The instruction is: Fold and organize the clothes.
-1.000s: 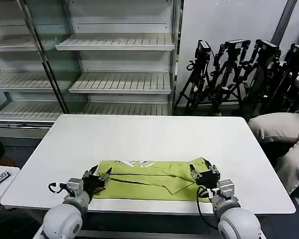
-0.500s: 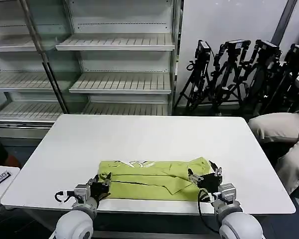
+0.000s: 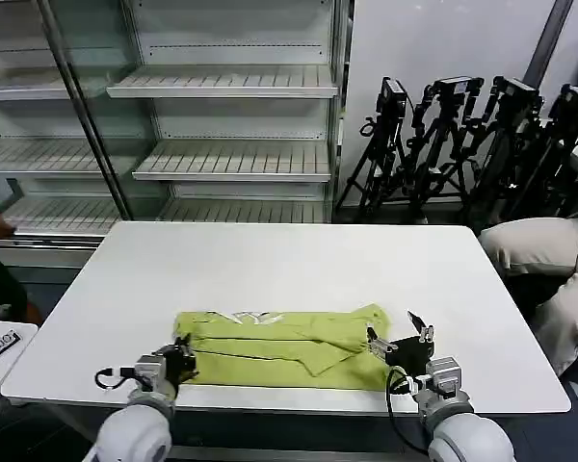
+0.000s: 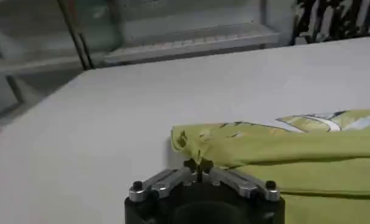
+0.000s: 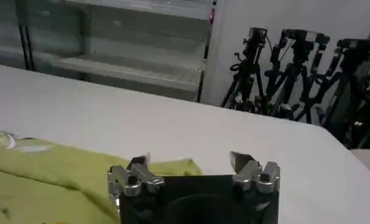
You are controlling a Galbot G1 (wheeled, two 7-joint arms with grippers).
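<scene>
I see the lime T-shirt [image 3: 284, 337] lying folded into a soft, rumpled band near the front edge of the smooth white table [image 3: 289, 265] — thin fabric, creased. My left gripper [image 4: 198, 164] is pinched onto its left corner; my right gripper [image 5: 191, 164] sits spread at the right end, holding nothing. The hem under both wrists is cut off.
</scene>
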